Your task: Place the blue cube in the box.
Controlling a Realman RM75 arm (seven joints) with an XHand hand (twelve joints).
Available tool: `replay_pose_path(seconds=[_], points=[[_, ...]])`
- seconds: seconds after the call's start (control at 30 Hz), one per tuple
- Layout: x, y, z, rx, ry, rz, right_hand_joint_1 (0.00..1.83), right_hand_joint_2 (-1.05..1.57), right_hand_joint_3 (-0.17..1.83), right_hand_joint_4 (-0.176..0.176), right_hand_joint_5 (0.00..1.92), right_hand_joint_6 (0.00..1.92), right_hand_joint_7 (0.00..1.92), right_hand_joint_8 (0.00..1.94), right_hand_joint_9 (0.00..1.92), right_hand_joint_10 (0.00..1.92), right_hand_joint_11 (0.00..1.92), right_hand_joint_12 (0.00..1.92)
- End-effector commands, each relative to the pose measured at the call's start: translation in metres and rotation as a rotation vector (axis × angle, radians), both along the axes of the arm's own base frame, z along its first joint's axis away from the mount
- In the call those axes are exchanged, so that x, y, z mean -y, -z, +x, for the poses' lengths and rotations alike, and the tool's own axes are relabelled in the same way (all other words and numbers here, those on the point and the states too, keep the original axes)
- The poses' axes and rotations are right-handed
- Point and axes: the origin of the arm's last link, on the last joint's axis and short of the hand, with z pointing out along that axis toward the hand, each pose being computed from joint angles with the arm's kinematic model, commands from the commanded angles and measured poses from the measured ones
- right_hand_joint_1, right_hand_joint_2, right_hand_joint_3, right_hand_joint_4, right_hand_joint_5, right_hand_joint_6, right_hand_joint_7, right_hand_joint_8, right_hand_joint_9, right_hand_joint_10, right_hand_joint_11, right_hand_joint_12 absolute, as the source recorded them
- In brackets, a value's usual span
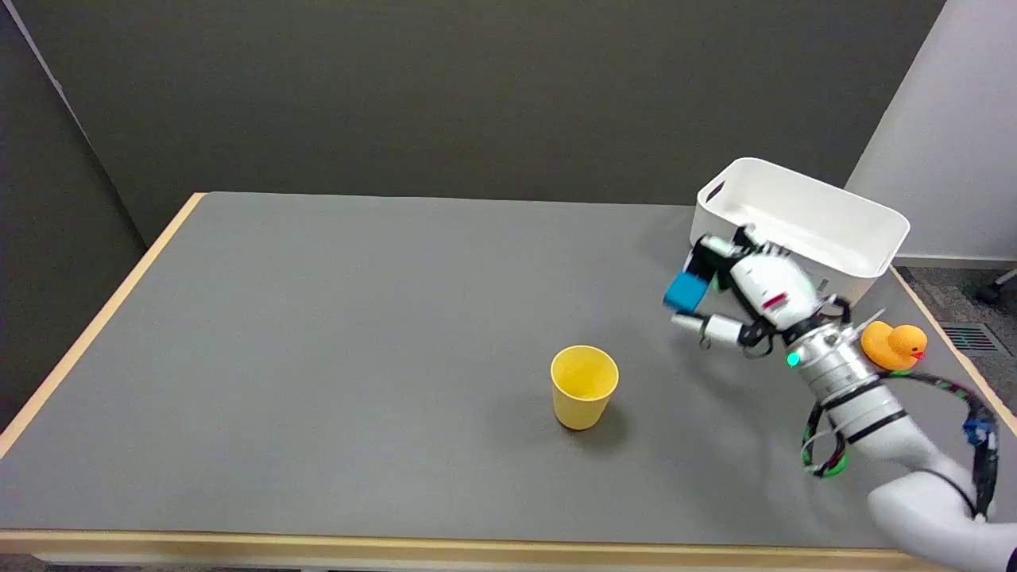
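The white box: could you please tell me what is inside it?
The visible inside of the white box shows nothing. Its near part is hidden by its near wall and the right hand.

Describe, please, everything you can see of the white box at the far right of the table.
The white box is an open-topped rectangular bin with rounded corners and smooth walls, seemingly plastic. A slot-like handle cutout shows in its left end wall. It stands upright near the table's far right corner, set at an angle to the edges. Nothing can be seen inside, though part of its floor is hidden. The right hand, holding the blue cube, overlaps its near wall in the picture; contact cannot be told.
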Motion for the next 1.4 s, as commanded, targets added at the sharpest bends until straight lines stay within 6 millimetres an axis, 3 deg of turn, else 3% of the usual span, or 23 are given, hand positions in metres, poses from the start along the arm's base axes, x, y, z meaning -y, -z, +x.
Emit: replay_pose_path(seconds=[0.03, 0.17, 0.33, 0.57, 0.73, 0.93, 1.1, 1.17, 1.2, 1.37, 1.4], points=[[0.017, -0.059, 0.126, -0.325, -0.326, -0.106, 1.10, 1.18, 0.34, -0.073, 0.51, 1.62, 0.71, 1.66, 0.67, 1.84, 0.02, 1.92], [0.028, -0.082, 0.148, -0.378, -0.343, -0.166, 1.10, 1.18, 0.35, -0.071, 0.51, 1.62, 0.71, 1.66, 0.68, 1.85, 0.01, 1.92], [0.039, -0.114, 0.153, -0.374, -0.301, -0.263, 1.11, 1.17, 0.36, -0.071, 0.50, 1.63, 0.71, 1.66, 0.69, 1.85, 0.01, 1.92], [0.057, -0.162, 0.128, -0.294, -0.166, -0.407, 1.11, 1.19, 0.33, -0.068, 0.49, 1.65, 0.70, 1.67, 0.67, 1.87, 0.00, 1.92], [0.069, -0.184, 0.112, -0.196, -0.108, -0.467, 1.10, 1.20, 0.32, -0.073, 0.48, 1.65, 0.70, 1.68, 0.65, 1.88, 0.00, 1.92], [0.075, -0.195, 0.096, -0.152, -0.052, -0.497, 1.10, 1.21, 0.32, -0.079, 0.47, 1.67, 0.69, 1.70, 0.64, 1.89, 0.00, 1.92], [0.079, -0.193, 0.084, -0.140, -0.013, -0.482, 1.09, 1.23, 0.31, -0.076, 0.45, 1.69, 0.67, 1.72, 0.60, 1.91, 0.00, 1.92], [0.082, -0.189, 0.079, -0.146, 0.003, -0.467, 1.28, 1.21, 0.28, -0.137, 0.45, 1.59, 0.66, 1.60, 0.59, 1.92, 0.00, 1.92], [0.082, -0.187, 0.076, -0.151, 0.011, -0.460, 1.29, 1.21, 0.28, -0.141, 0.46, 1.58, 0.66, 1.59, 0.58, 1.92, 0.00, 1.92], [0.077, -0.179, 0.067, -0.120, 0.004, -0.429, 1.28, 1.23, 0.26, -0.143, 0.44, 1.60, 0.64, 1.60, 0.57, 1.92, 0.00, 1.92], [0.075, -0.176, 0.065, -0.081, -0.005, -0.420, 1.23, 1.26, 0.21, -0.123, 0.42, 1.65, 0.64, 1.62, 0.56, 1.87, 0.00, 1.92]])
